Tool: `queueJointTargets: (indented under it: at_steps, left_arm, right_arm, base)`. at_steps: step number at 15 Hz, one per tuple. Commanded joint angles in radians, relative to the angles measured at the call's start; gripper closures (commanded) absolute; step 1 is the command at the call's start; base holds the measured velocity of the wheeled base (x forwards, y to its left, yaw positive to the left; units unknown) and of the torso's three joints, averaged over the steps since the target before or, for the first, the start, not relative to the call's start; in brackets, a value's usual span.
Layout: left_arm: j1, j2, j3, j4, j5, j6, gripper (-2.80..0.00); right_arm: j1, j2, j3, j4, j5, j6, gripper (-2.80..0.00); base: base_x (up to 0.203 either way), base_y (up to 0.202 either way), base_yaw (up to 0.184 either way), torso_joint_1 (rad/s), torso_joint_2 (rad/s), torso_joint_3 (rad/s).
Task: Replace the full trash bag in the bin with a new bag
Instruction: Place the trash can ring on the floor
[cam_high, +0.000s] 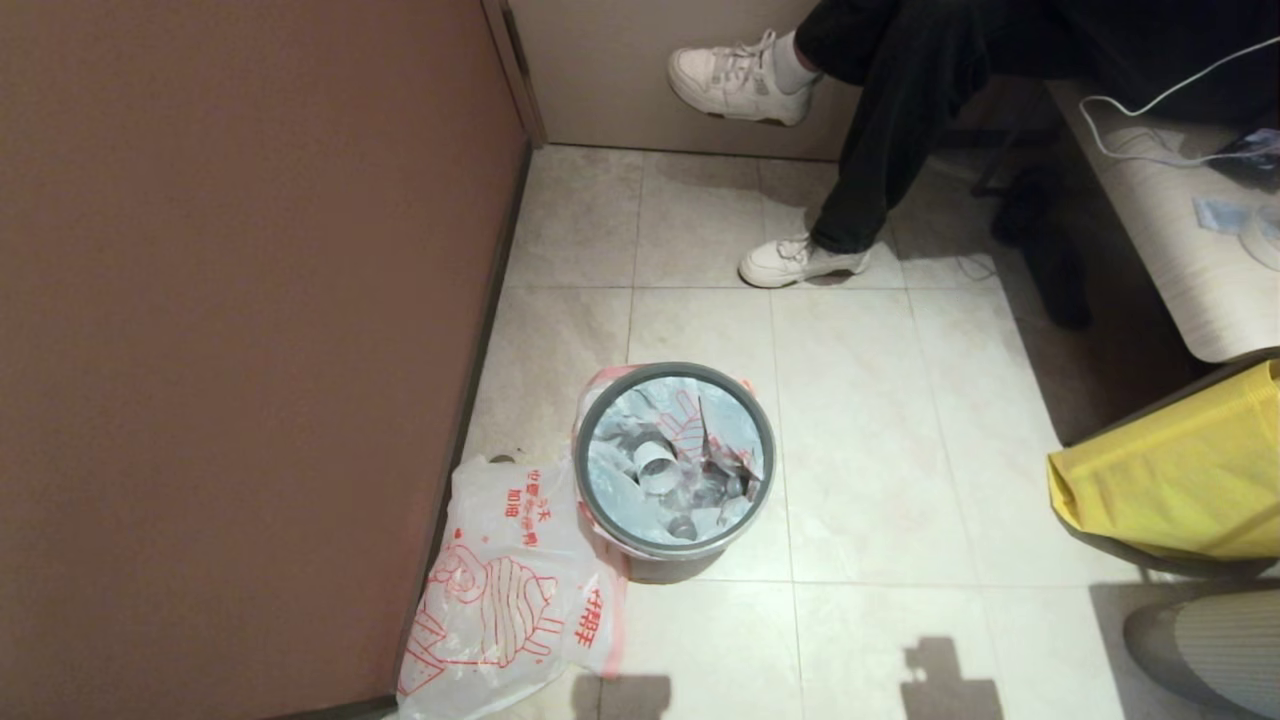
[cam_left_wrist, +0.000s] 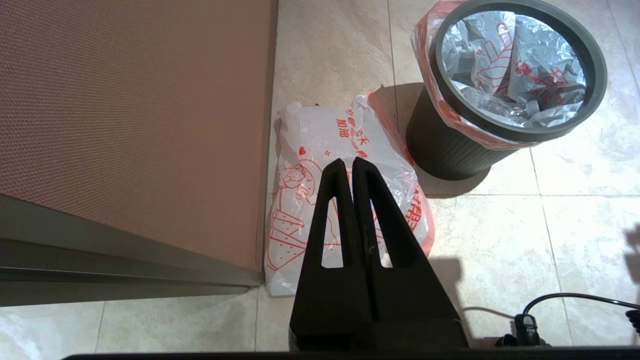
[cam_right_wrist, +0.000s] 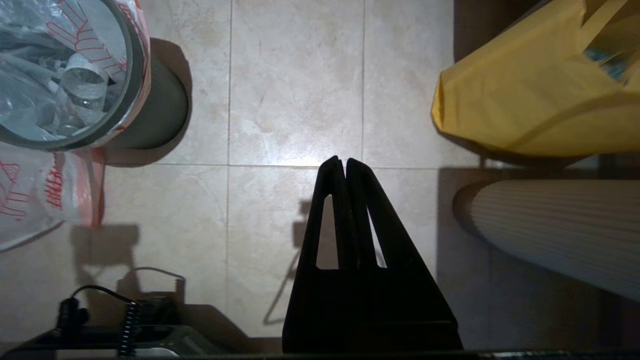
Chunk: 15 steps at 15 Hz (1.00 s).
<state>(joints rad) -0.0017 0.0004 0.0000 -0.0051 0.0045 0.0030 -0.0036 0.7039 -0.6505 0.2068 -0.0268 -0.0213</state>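
Observation:
The small dark grey bin (cam_high: 650, 562) stands on the tiled floor, its grey ring rim (cam_high: 591, 416) clamping the full trash bag (cam_high: 680, 455); clear bottles and a white roll show inside. The bin (cam_left_wrist: 450, 150) and full bag (cam_left_wrist: 505, 65) also show in the left wrist view, and the bin (cam_right_wrist: 160, 115) in the right wrist view. The limp new bag (cam_high: 495, 600) with red cartoon print lies flat on the floor left of the bin, against the brown panel. My left gripper (cam_left_wrist: 348, 162) hangs shut and empty above the new bag (cam_left_wrist: 325, 145). My right gripper (cam_right_wrist: 343, 162) is shut and empty over bare tiles right of the bin.
A brown panel (cam_high: 230, 330) walls off the left side. A large yellow bag (cam_high: 1180, 470) and a pale ribbed object (cam_high: 1215, 640) sit at the right. A seated person's legs and white shoes (cam_high: 795, 262) are beyond the bin. A black cable (cam_left_wrist: 565, 300) lies near the robot.

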Motion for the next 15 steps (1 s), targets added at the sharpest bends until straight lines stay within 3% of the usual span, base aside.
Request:
queueJointTargets:
  at_steps: [1,5,7,11,15]
  left_arm:
    - [0.000,0.000,0.000,0.000,0.000,0.000,0.00]
    - [0.000,0.000,0.000,-0.001,0.000,0.000,0.00]
    - [0.000,0.001,0.000,0.000,0.000,0.000,0.00]
    - [0.000,0.001,0.000,0.000,0.000,0.000,0.00]
    - [0.000,0.001,0.000,0.001,0.000,0.000,0.00]
  right_arm:
    - [0.015,0.211,-0.052,-0.004,0.003,0.077,0.00]
    - [0.138,0.464,-0.141,-0.028,0.003,0.369,0.00]
    - [0.170,0.574,-0.195,-0.037,0.006,0.463,0.00]
    - [0.413,0.706,-0.217,-0.022,-0.002,0.483,0.00]
    - [0.532,0.789,-0.206,0.030,-0.004,0.472,0.00]
  base:
    - [0.000,0.000,0.000,0.000,0.00,0.000]
    - [0.000,0.000,0.000,0.000,0.00,0.000]
    - [0.000,0.000,0.000,0.000,0.00,0.000]
    - [0.000,0.000,0.000,0.000,0.00,0.000]
    - [0.000,0.000,0.000,0.000,0.00,0.000]
